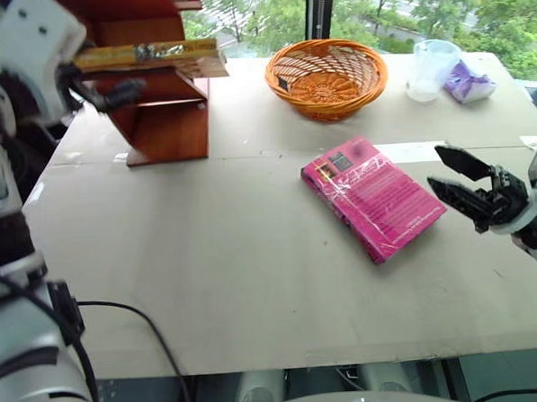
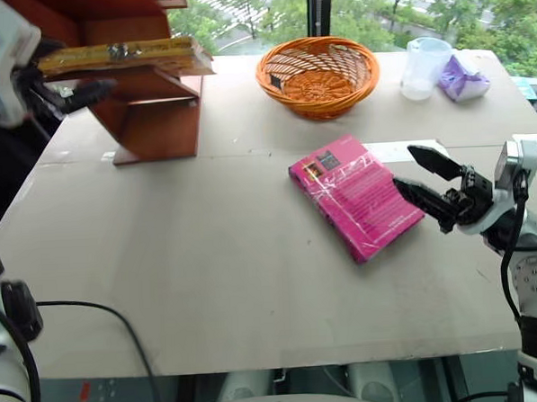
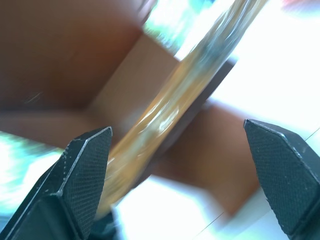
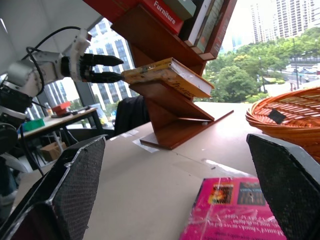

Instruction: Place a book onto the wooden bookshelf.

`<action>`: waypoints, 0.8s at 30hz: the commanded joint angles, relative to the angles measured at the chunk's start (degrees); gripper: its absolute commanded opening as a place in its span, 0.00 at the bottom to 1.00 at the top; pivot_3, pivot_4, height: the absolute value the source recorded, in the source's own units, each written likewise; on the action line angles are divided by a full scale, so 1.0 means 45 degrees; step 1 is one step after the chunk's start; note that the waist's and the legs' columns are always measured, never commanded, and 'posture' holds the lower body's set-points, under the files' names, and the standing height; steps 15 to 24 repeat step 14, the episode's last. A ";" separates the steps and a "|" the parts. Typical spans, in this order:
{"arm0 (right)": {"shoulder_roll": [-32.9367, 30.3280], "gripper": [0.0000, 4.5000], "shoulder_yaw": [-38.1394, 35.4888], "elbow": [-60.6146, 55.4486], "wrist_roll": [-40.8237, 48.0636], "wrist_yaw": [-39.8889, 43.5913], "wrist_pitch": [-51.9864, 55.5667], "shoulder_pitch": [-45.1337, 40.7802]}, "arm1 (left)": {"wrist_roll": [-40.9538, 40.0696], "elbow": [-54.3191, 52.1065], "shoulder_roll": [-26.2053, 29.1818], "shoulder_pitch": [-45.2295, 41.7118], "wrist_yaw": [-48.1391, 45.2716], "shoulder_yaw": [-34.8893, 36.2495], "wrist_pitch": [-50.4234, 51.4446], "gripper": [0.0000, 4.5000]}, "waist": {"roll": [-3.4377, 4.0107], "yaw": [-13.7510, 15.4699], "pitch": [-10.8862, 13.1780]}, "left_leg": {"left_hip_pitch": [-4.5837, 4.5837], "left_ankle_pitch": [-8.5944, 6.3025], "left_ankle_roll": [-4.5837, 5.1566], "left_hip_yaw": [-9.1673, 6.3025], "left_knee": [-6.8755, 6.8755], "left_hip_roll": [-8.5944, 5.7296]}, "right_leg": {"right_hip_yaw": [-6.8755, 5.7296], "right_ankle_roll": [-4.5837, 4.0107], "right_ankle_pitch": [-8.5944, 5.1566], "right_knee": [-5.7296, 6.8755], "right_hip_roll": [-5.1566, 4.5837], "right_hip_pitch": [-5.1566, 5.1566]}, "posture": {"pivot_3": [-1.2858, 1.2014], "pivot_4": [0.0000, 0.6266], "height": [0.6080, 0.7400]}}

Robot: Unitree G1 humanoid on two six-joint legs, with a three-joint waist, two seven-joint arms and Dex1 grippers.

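Where the left gripper (image 4: 102, 68) gapes, the book (image 4: 167, 75) lies on the wooden bookshelf (image 4: 172, 117).

The left gripper (image 4: 102, 69) has two slim black fingers tapering to points, set in a white housing with two small dark dots on its face. Behind it the left arm (image 4: 35, 75) is pale grey and white, with black joints and a thin black cable arching over it towards twelve o'clock. The right gripper (image 1: 461, 184) has black wedge-shaped fingers (image 4: 65, 192) with finely textured pads. Its wrist (image 2: 511, 184) is white and grey, a black cable trailing from it towards six o'clock.
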 commanded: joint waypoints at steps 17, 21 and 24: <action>0.0591 1.00 0.0247 0.3220 -0.6049 -0.0779 -0.6199 0.3803 | -0.1233 -0.4204 -0.7584 1.1172 0.5275 -0.2261 -0.3297 0.96 | -0.0066 -0.0036 -0.0011 | 0.0522 -0.0048 -0.0017 0.0066 -0.0147 0.0038 | 0.0174 -0.0079 -0.0024 -0.0060 -0.0031 0.0382 | 0.52 0.24 1.00; 0.0591 1.00 0.0247 0.3220 -0.6049 -0.0779 -0.6199 0.3803 | -0.1233 -0.4204 -0.7584 1.1172 0.5275 -0.2261 -0.3297 0.96 | -0.0066 -0.0036 -0.0011 | 0.0522 -0.0048 -0.0017 0.0066 -0.0147 0.0038 | 0.0174 -0.0079 -0.0024 -0.0060 -0.0031 0.0382 | 0.52 0.24 1.00; 0.0591 1.00 0.0247 0.3220 -0.6049 -0.0779 -0.6199 0.3803 | -0.1233 -0.4204 -0.7584 1.1172 0.5275 -0.2261 -0.3297 0.96 | -0.0066 -0.0036 -0.0011 | 0.0522 -0.0048 -0.0017 0.0066 -0.0147 0.0038 | 0.0174 -0.0079 -0.0024 -0.0060 -0.0031 0.0382 | 0.52 0.24 1.00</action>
